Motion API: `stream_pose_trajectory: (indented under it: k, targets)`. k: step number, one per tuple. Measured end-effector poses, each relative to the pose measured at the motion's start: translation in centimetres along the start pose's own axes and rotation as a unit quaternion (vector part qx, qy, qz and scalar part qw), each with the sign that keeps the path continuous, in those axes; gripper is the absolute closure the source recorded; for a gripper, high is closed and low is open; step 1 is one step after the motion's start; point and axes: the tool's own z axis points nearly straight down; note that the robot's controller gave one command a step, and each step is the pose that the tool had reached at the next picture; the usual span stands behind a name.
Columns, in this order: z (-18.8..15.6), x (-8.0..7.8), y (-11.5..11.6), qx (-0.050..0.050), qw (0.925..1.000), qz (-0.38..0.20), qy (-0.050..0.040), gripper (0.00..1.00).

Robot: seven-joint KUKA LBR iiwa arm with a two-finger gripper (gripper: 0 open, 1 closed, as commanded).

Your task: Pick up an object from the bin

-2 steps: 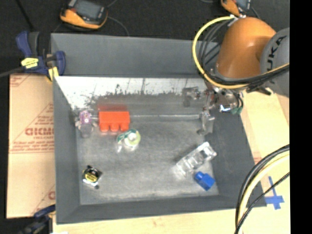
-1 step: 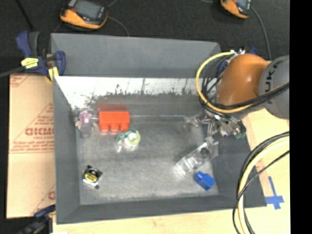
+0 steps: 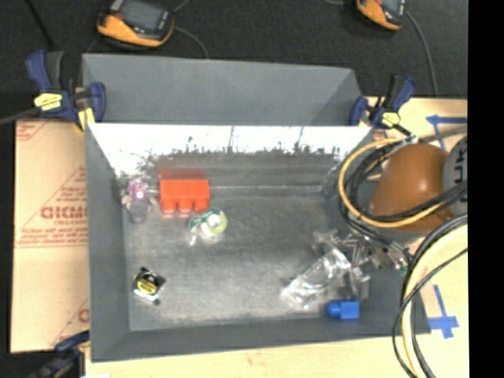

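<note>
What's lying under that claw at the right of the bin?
A crumpled clear plastic piece lies under the gripper, with a small blue block just beside it. The gripper covers the plastic's right end, so whatever is beneath there is hidden.

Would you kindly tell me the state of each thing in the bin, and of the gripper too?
orange block, lying flat at the far left.
clear purplish thing, close beside the block's left end.
white-green round thing, loose, just in front of the block.
black-yellow thing, alone, near left.
clear plastic thing, crumpled, at the gripper.
blue block, on the floor, near right.
gripper, low over the clear plastic thing.
</note>
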Motion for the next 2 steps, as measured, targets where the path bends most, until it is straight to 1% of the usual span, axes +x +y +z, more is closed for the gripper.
stream_pose_trajectory:
  k: [1,2]
  targets:
    - [-0.1,-0.3,0.0,0.001,1.0000,-0.004,-0.0026,1.00]
    - [-16.6,-1.1,-1.4,0.002,0.9999,-0.016,-0.0029,1.00]
